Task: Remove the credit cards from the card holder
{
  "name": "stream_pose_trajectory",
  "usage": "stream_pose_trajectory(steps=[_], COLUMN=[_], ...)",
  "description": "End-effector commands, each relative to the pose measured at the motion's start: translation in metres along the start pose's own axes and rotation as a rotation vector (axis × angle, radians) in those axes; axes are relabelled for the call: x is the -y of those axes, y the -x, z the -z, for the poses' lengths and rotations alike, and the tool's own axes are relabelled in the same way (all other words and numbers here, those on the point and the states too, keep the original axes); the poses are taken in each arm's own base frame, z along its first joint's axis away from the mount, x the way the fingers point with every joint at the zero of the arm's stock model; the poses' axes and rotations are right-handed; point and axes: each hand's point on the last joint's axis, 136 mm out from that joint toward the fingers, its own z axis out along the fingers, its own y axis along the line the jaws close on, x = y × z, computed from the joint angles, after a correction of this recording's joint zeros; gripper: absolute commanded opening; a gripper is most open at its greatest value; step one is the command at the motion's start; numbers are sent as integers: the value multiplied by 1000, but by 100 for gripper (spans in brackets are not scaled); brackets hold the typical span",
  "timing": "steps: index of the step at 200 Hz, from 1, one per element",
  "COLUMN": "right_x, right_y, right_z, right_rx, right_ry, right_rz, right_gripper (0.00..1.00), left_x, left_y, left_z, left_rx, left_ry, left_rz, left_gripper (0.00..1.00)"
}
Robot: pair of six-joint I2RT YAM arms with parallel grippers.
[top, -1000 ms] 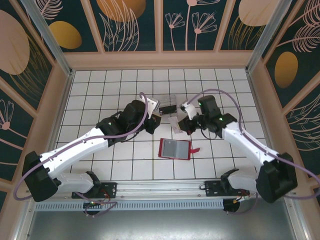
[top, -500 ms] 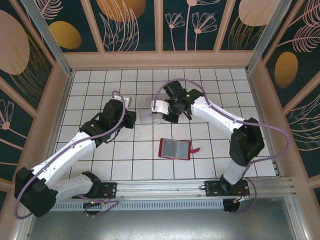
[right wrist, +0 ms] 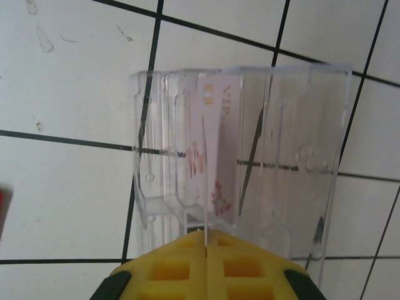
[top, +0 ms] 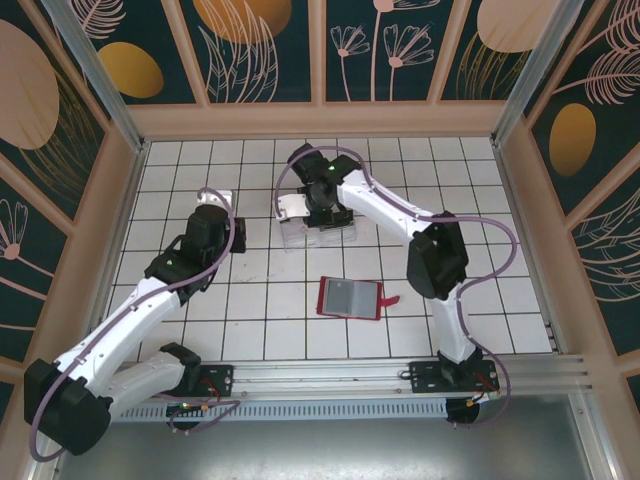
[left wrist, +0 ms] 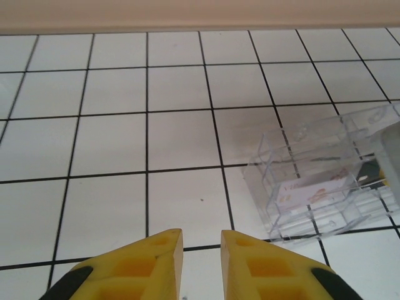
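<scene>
Glossy white tiles (top: 250,300) ruled by thin black lines cover the table. On them the card holder (top: 349,297) lies opened flat. It is a red rectangle with a matt grey-blue inner panel and a small red tab poking from its right edge. It sits nearer the arm bases than the clear plastic tray (top: 298,238) and apart from it.

The tray is a hard, see-through box split by thin walls into narrow slots. One credit card (right wrist: 215,156) stands in a middle slot, pale, with a tan chip, reddish ornaments and the letters VIP.

The right gripper (right wrist: 205,250) hovers over the tray, its yellow fingers (right wrist: 169,272) with square recesses pressed together. A fine pale line runs up from their seam; whether it is a card's edge or a slot wall cannot be told. The left gripper (left wrist: 201,247) is off to the tray's left, apart from it, its jaws slightly parted around nothing.

In the left wrist view a dark shape at the tray's right end is cut off by the frame and too blurred to name.
</scene>
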Motion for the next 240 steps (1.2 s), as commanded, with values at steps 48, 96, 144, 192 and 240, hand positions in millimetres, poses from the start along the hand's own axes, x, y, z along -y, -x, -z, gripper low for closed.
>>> stream_pose_trajectory(steps=[48,96,144,192,240], right_x=[-10,-3,0,0,14], right_y=[7,6,2,6,13], right_z=[-15,-25,-37,-49,-40], right_rx=[-42,-55,-76,-72,-43], right_ry=[62,59,59,65,13], right_rz=[92,33,11,8,-11], right_gripper=[0,0,0,0,21], left_x=[-10,-7,-6,-7,-7], left_y=[19,19,18,18,18], left_z=[13,12,12,11,10], left_rx=[100,92,89,87,87], left_ry=[36,23,19,21,23], left_rz=[7,1,-3,-6,-11], left_gripper=[24,24,25,25,25])
